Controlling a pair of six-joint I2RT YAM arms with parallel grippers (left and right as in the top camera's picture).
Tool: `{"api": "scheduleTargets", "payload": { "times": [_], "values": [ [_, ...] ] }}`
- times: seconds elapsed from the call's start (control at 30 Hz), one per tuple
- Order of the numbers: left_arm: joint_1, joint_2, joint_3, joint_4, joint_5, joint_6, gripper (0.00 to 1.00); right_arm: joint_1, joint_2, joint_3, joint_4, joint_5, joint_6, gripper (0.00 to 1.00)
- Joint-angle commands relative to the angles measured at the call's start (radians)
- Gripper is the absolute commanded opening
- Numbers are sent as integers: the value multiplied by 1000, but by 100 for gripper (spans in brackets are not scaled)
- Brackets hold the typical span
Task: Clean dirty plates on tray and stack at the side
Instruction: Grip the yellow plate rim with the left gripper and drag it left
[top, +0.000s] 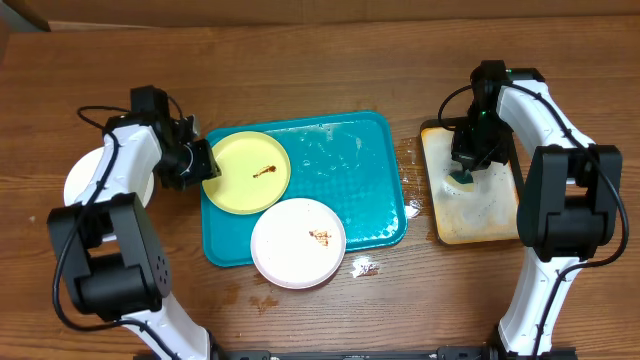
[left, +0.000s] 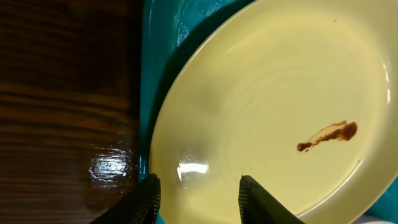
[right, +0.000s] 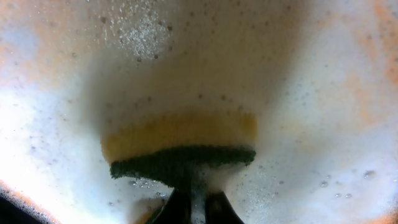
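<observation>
Plates are lying in three spots: a glossy pale yellow-green plate (top: 248, 172) with a thin brown smear (left: 326, 135) is sitting in the textured teal tray (top: 350, 170). A round white plate (top: 298, 243) is overhanging the tray's front rim, and another white plate (top: 80, 183) is resting on the wooden table under the left arm. The left gripper (left: 202, 199) is hovering with fingers partly spread at the yellow-green plate's left rim. The right gripper (right: 191, 205) is pinching a yellow, green-backed sponge (right: 180, 134) in white foam on the tan tray (top: 480, 215).

No writing, label, brand or number can be read on the plates (top: 247, 172), the tray (top: 350, 165) or the worktop (top: 320, 60).
</observation>
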Motion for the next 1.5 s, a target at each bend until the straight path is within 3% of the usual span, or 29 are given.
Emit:
{"api": "scheduleTargets", "payload": {
  "times": [0.0,0.27,0.5,0.73,0.9,1.07,1.2,1.47],
  "values": [
    [1,46,3,-2,16,21,46,-3,-20,-6,-10,9,-1,4],
    [1,67,3,-2,16,14,46,-3,-20,-6,-18,9,-2,4],
    [-6,59,20,-18,24,-3,54,-3,-20,-6,-19,9,-1,4],
    [-25,57,171,-142,20,-5,54,-3,-20,-6,-26,9,-2,4],
    [-33,56,291,-230,-21,-10,47,-3,-20,-6,-26,6,-2,4],
    [-35,58,236,-206,-93,-37,41,-3,-20,-6,-26,-10,-9,4],
    [-35,58,134,-135,-146,-56,47,-3,-20,-6,-26,-10,-9,4],
    [-34,58,66,-80,-162,-62,48,-3,-20,-6,-27,-10,-9,4]
  ]
}}
